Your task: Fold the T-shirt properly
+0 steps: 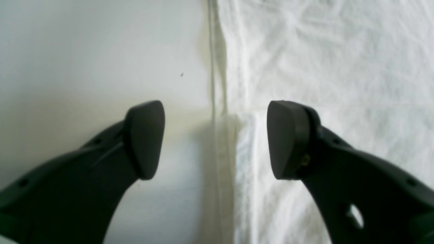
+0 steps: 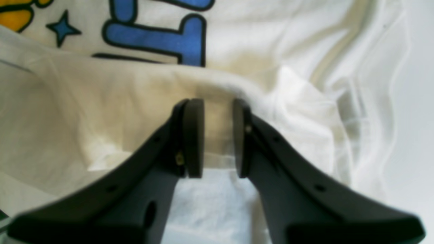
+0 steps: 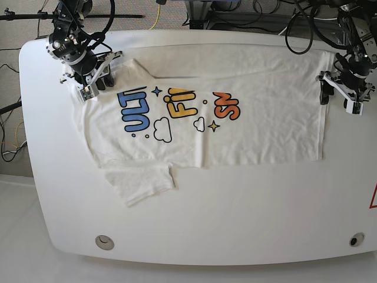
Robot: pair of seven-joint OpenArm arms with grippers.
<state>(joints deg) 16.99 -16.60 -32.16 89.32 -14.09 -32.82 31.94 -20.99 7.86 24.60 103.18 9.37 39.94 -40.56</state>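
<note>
From above, my right gripper [image 3: 97,81] stood at the left of the white rounded table [image 3: 235,200], over the shoulder end of the white short-sleeved cotton T-shirt [image 3: 265,127] with its blue, yellow and orange lettering. The shirt lay spread across the upper half of the table, its far half folded forward over the print so that only the lower parts of the letters showed, with one sleeve [image 3: 138,184] sticking out towards the near edge. That view was too small to show how my jaws stood.

My right wrist camera filled that in: my right gripper [image 2: 218,135] had its jaws narrowly parted above a fold of the shirt's cloth [image 2: 135,101], with none of it between them. Blue letters and a small blue star [image 2: 62,29] lay just beyond the fold.

At the right of the overhead view, my left gripper [image 3: 340,94] stood at the shirt's hem edge. My left wrist camera showed what the overhead could not: my left gripper [image 1: 215,139] gaped wide and held nothing, straddling the hem [image 1: 244,152], one pad over bare table [image 1: 84,51] and the other over cloth.
</note>
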